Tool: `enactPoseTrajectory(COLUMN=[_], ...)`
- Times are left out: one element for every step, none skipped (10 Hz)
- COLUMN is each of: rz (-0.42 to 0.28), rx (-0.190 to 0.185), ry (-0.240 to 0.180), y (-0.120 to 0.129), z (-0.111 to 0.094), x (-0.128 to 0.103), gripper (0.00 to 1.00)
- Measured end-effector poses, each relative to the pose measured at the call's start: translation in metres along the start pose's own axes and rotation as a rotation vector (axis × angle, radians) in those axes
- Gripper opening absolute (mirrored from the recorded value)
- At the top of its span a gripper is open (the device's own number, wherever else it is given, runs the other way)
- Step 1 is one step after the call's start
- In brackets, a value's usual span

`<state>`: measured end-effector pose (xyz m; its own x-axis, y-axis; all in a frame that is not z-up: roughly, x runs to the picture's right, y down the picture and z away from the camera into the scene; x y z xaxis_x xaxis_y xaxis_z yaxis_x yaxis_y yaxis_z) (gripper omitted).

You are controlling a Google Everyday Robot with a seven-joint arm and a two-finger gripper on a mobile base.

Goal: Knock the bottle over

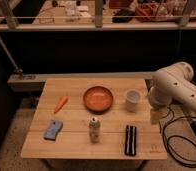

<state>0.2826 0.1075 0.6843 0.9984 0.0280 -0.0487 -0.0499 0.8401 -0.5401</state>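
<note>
Bottle (94, 129) upright, near-centre on counter (71, 147) — looks light, rigid, tippy; I'd push high, near cap. Hand (155, 116) at right edge — spread, empty, well apart.

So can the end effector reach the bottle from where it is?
Probably yes. The end effector hangs at the table's right edge; the bottle stands apart, with only the flat black object lying low roughly between them.

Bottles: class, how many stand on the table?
1. The bottle stands upright between the blue sponge and the black object. The tool hangs beside the white cup, at the right edge of the table. None looks hidden.
</note>
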Motion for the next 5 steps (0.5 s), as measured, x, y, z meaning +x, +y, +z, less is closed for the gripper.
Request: enactPoseTrajectory(rz=[0.000, 0.000, 0.000, 0.000, -0.008], rx=[0.000, 0.000, 0.000, 0.000, 0.000], ry=[0.000, 0.000, 0.000, 0.000, -0.001], y=[0.0000, 0.0000, 0.0000, 0.0001, 0.0022], z=[0.0000, 0.0000, 0.0001, 0.0001, 0.0006], x=[0.0000, 0.0000, 0.0000, 0.0000, -0.0030], gripper=[0.80, 0.80, 0.80, 0.80, 0.80])
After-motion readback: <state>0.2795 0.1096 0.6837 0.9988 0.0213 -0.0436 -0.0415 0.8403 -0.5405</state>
